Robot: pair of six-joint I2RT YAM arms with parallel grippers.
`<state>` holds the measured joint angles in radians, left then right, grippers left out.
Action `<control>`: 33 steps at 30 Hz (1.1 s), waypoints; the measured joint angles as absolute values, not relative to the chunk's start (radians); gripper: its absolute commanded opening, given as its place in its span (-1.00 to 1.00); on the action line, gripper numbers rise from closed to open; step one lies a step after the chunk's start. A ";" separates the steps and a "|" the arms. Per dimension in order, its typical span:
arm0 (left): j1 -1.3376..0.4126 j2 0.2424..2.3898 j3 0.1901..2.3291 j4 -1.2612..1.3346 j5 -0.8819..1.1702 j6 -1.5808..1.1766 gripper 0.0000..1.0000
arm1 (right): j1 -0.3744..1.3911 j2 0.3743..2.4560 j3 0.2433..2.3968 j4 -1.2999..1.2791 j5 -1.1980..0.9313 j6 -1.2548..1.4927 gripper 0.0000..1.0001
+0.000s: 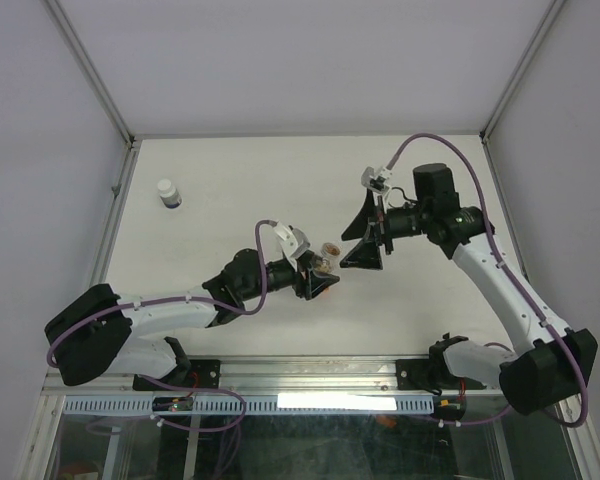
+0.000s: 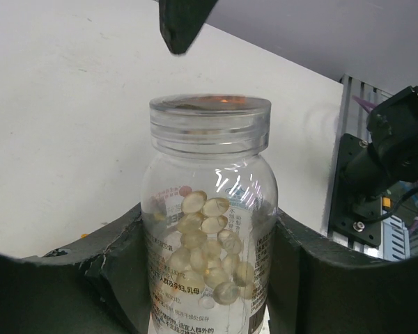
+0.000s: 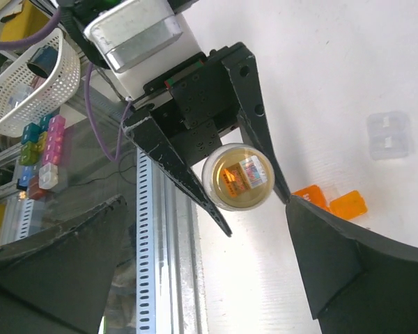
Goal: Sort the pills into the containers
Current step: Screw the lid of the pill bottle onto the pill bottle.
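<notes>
- Left gripper [image 2: 209, 236]: clamped at mid width around the body of the clear pill bottle [image 2: 210, 188], which I hold off the table [image 1: 230, 180], roughly midway between my two arms.
- Right gripper [image 1: 365, 242]: fingers spread wide and holding nothing. One fingertip [image 2: 181, 24] hangs just above the bottle's lid [image 2: 210, 115], apart from it.
- Lid: clear, seated on the bottle neck. I cannot tell whether it is tight or loosened.
- Pills [image 2: 209, 243]: pale tan softgels heaped in the lower half of the bottle. I see none outside it.
- Two small translucent orange containers [image 3: 331, 202]: on the table just beyond the bottle in the right wrist view, side by side. Contents too small to make out.
- Small clear case [image 3: 389, 136]: on the table, well apart from the orange pair. Contents unreadable.
- White bottle with a dark band [image 1: 168, 193]: upright at the far left of the table, well away from both grippers.
- Progress, my judgement: early. Opening the bottle looks to be the step in hand. Left to do: lid off and every pill sorted.
</notes>
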<state>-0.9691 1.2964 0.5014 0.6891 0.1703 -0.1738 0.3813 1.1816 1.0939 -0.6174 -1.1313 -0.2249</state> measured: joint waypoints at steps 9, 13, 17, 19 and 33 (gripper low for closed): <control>-0.957 1.269 0.482 0.755 0.353 -0.216 -1.00 | 0.292 1.127 1.103 -0.815 -1.286 -0.638 0.98; -0.941 1.259 0.482 0.793 0.480 -0.254 -1.00 | 0.292 1.151 1.179 -1.104 -1.350 -1.074 0.97; -0.935 1.253 0.483 0.817 0.588 -0.288 -1.00 | 0.307 1.180 1.276 -1.296 -1.378 -1.370 0.89; -0.935 1.253 0.488 0.817 0.629 -0.299 -1.00 | 0.332 1.194 1.308 -1.352 -1.385 -1.453 0.82; -0.934 1.316 0.571 0.817 0.751 -0.305 -1.00 | 0.451 1.230 1.312 -1.340 -1.365 -1.417 0.33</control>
<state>-0.9344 1.3155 0.5713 0.8169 0.7513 -0.3054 0.4511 1.2301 1.3117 -1.3396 -1.3655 -1.4166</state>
